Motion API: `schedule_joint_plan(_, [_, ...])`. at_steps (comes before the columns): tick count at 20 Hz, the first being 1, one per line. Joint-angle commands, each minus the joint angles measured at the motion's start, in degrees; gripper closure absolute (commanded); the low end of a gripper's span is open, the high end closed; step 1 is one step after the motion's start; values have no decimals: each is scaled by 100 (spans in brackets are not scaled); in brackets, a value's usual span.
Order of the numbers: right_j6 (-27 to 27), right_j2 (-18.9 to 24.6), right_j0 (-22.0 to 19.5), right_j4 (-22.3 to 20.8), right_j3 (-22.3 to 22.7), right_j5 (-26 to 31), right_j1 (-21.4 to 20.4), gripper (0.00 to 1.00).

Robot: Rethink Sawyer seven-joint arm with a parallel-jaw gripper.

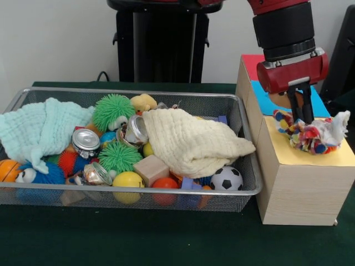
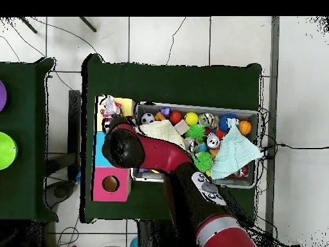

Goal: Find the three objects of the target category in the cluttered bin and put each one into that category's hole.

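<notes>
One crumpled thing, white with red, yellow, green and blue, lies on the yellow top of the wooden box (image 1: 299, 188) to the right of the bin. It also shows in the overhead view (image 2: 110, 106). My gripper (image 1: 300, 121) hangs at a slant over it, its fingers close together with the tips in it. The wire-mesh bin (image 1: 138, 92) is full of toys. No other thing like it shows in it; the cloths cover part of it.
A cream cloth (image 1: 188, 138) and a mint cloth (image 1: 39, 127) lie over balls, cans, spiky balls and blocks. The box top has yellow, blue and pink (image 2: 96, 186) sections; the pink one has a round hole (image 2: 110, 184). My arm (image 2: 167, 161) crosses the bin.
</notes>
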Motion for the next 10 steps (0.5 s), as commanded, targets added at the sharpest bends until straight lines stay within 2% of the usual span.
schedule_joint_plan(1, [1079, -259, -4, -96, -511, -461, 85, 100])
schedule_joint_plan(5, [1033, -199, -38, -103, -589, -361, 274, 100])
schedule_joint_plan(8, [948, -274, 46, -55, -794, -240, 638, 100])
schedule_joint_plan(10, [897, -337, 79, -39, -807, -31, 720, 100])
